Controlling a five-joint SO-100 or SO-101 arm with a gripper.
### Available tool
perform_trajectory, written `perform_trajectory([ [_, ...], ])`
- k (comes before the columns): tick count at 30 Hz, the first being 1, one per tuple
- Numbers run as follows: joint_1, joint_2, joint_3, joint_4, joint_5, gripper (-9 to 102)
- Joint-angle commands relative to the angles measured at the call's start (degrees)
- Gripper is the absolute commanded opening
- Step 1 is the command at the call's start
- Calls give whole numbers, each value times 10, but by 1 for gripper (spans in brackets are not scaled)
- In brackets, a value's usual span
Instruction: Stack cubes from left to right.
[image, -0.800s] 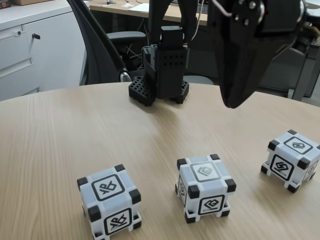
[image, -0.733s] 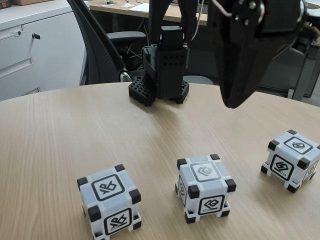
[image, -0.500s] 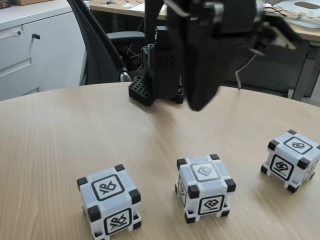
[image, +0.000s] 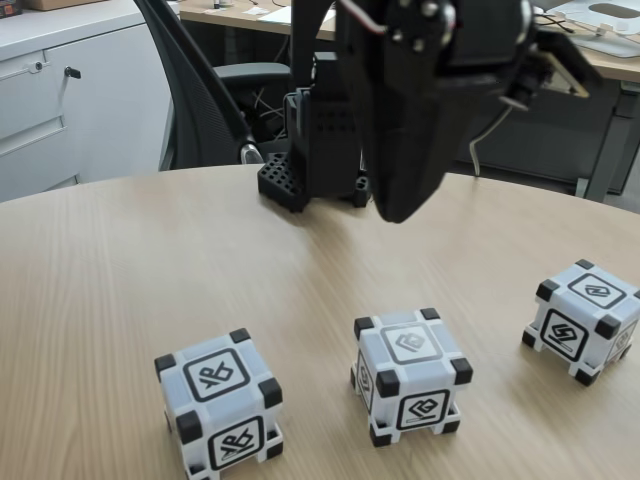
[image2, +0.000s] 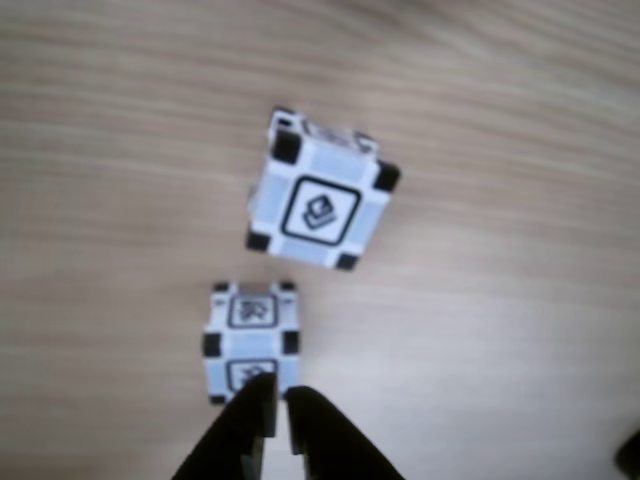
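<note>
Gripper (image2: 278, 395) nearly closed, empty, high above three well-spaced cubes (image: 218, 404) (image: 410, 374) (image: 582, 319) — bare table (image: 120, 270) all around.

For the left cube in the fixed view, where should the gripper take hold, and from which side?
Come from above and close on two opposite flat side faces of the left cube. It sits upright, apart from the middle cube, so its sides look free. The gripper hangs high above the table.

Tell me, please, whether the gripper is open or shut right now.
Nearly shut and empty: in the other view the gripper shows a thin gap between its fingertips, hovering above the cubes.
</note>
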Motion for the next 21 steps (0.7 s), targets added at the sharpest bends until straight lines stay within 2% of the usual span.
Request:
perform_trajectory([
  [1,6,16,-11,8,22,0],
  [10,6,15,-5,5,89,0],
  [21,-7,14,-11,5,107,0],
])
